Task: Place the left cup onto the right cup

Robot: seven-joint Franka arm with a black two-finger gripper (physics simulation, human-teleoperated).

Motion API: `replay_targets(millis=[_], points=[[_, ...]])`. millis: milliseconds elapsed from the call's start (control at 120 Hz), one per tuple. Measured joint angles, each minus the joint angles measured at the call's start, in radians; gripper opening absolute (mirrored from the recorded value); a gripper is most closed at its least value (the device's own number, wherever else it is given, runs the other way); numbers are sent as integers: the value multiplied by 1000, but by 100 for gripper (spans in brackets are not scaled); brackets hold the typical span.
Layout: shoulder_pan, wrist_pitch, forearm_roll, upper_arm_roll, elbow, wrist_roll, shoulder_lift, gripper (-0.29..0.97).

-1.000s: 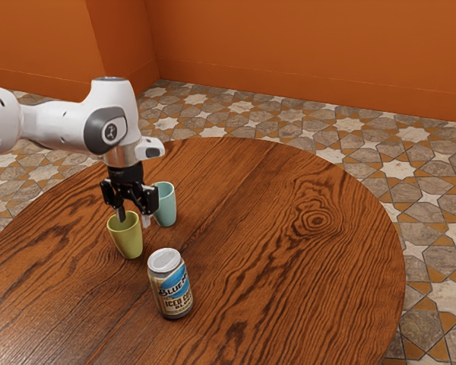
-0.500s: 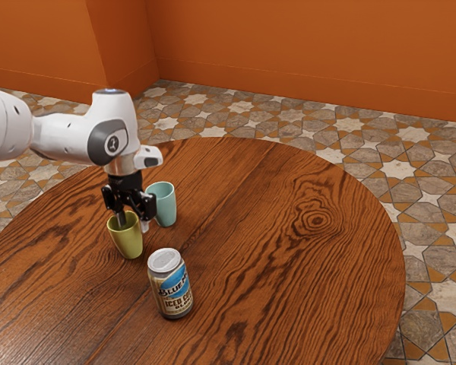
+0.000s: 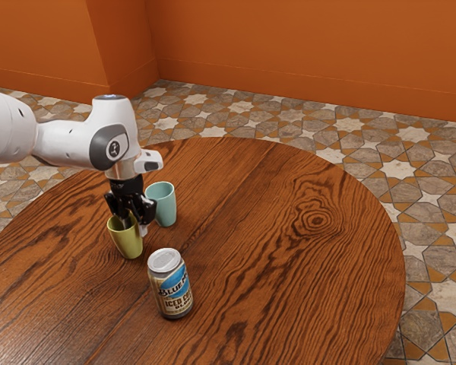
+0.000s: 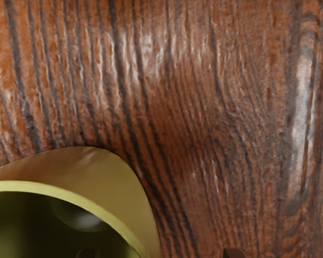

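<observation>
My gripper (image 3: 133, 222) stands upright over the olive-green cup (image 3: 126, 242). Its fingers are still apart and straddle the cup's wall at the rim, one inside the mouth and one outside. This cup stands upright on the table (image 3: 304, 251). In the wrist view its smooth, glossy rim and hollow interior (image 4: 91, 180) lie directly under my hand, with bare table planking (image 4: 215, 107) beyond. Just beyond the outer finger, on the side away from the exterior camera, stands the teal cup (image 3: 165, 204). It is upright, mouth open, and close beside the olive cup; I cannot tell whether the two touch. On the opposite side of the fingers, toward the exterior camera, an upright drink can (image 3: 169, 283) with a blue-and-cream label and a silver top stands near the olive cup but apart from it. From the fingers toward the exterior view's right, the round table offers broad open surface of dark, glossy, heavily grained wood out to its curved edge. Past that edge lie a patterned star-tile floor (image 3: 410, 152) and plain orange walls (image 3: 304, 38).
</observation>
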Motion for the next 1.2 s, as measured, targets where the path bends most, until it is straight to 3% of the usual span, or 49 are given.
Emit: replay_targets(millis=[208,383,675,925,1200], points=[[1,5,-6,7,2,8,0,3],[0,7,-7,9,1,13,0,-6],[0,4,-5,10,-1,13,-24,-9],[-5,-27,-1,10,-25,11,-131,-9],[-33,-145,77,4,66,-3,-205,-9]])
